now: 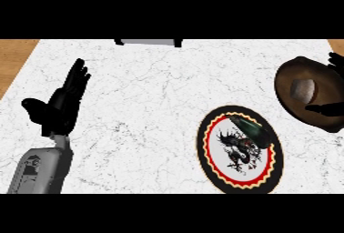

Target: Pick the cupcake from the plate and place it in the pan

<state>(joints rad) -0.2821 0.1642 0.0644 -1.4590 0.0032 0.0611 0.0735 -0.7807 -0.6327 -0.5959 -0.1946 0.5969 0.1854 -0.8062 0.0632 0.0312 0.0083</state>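
A brown pan [295, 73] sits at the counter's right edge. In it lies a small grey-brown cupcake [305, 89]. My right hand [325, 109] comes in from the right edge over the pan. Its fingers [335, 60] show above the cupcake and its thumb below, spread apart and not touching it. The round plate [228, 175], with a red and yellow rim and a dark dragon figure, lies left of and below the pan. A dark green elongated thing [252, 130] rests on its upper right part. At the far left my left hand [62, 102] rests open, fingers up.
The white marble counter [148, 100] runs across the view, with wooden floor [13, 59] past its left edge. A grey and black object [149, 42] stands at the far edge, at centre.
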